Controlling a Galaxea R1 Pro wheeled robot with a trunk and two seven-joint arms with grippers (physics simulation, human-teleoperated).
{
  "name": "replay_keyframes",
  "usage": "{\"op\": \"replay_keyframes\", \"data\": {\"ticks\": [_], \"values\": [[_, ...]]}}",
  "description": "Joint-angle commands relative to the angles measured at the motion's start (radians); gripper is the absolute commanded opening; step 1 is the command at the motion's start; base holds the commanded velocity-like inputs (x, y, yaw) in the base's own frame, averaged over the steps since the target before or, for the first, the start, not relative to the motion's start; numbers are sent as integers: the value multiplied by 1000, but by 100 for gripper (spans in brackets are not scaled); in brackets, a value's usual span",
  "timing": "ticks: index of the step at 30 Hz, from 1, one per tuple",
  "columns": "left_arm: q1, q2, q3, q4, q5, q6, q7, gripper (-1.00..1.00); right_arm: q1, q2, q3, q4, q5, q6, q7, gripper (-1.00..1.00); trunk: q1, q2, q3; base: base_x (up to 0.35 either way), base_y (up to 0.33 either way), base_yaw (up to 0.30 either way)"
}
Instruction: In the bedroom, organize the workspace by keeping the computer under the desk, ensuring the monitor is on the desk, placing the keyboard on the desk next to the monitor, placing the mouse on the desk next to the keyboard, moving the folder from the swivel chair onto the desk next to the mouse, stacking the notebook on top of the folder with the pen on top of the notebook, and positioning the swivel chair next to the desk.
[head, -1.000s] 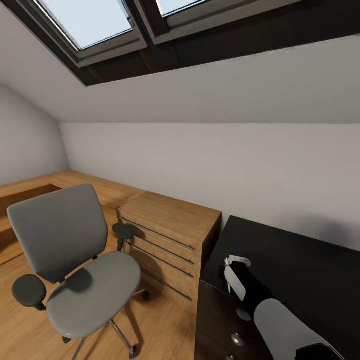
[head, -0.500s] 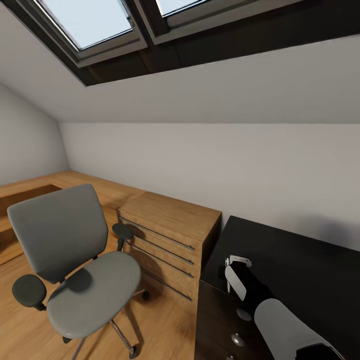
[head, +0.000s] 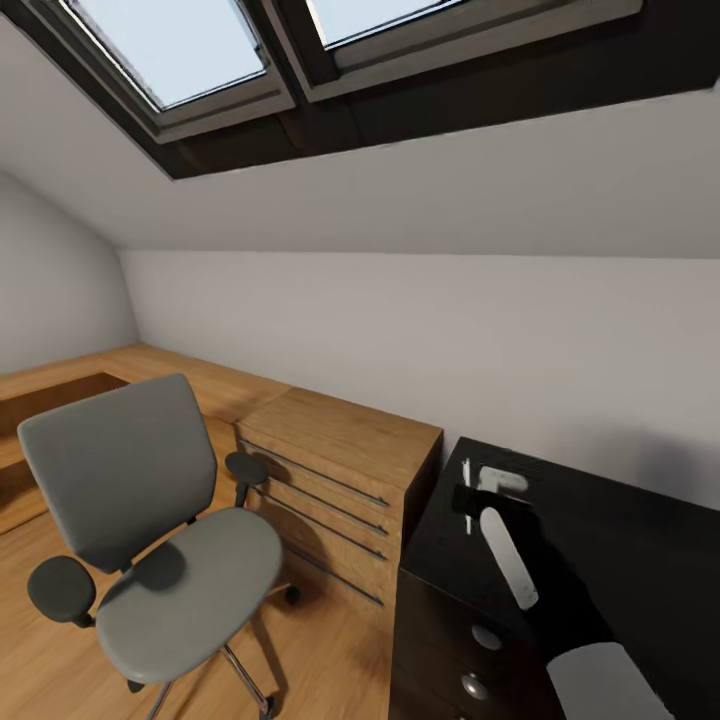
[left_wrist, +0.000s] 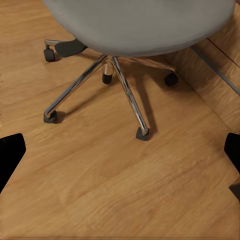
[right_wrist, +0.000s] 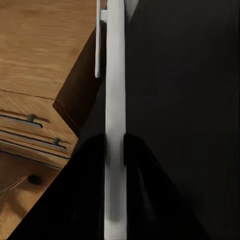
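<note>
Right claw (right_wrist: 115, 150) clamps pen (right_wrist: 114, 100) mid-barrel over black counter (head: 620, 540); light, stiff, slippery, prob. needs gentle centred grip; left claw (left_wrist: 120, 160) wide.

Three cameras: one high and wide, two low and close.

The head view looks forward and down from standing height across the swivel chair (head: 150, 540), wooden cabinet (head: 335, 470) and desk (head: 600, 540). The left wrist view faces the floor (left_wrist: 120, 190), close under that chair's base. The right wrist view looks along its fingers (right_wrist: 87, 200), near the desk top and cabinet.
</note>
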Motion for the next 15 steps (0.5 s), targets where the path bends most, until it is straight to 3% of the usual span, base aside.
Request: {"op": "replay_keyframes", "data": {"ticks": [1, 5, 7, 8, 15], "values": [[0, 1, -4, 0, 8, -4, 6, 100, 35, 1, -14, -85, -15, 21, -31, -100, -4, 7, 2, 0, 0, 0], [0, 1, 0, 15, 8, -4, 7, 100, 114, 11, -36, -271, -48, 74, -97, -100, -19, 35, 15, 0, 0, 0], [0, 1, 1, 19, 8, -4, 6, 100, 121, 13, -38, -293, -68, 79, -103, -100, -27, 49, 21, 0, 0, 0], [0, 1, 1, 23, 8, -5, 5, 100, 129, 14, -41, -317, -106, 84, -109, -100, -27, 49, 21, 0, 0, 0], [0, 1, 1, 27, 8, -4, 5, 100, 134, 15, -46, -333, -137, 87, -113, -100, -27, 49, 21, 0, 0, 0]]}}
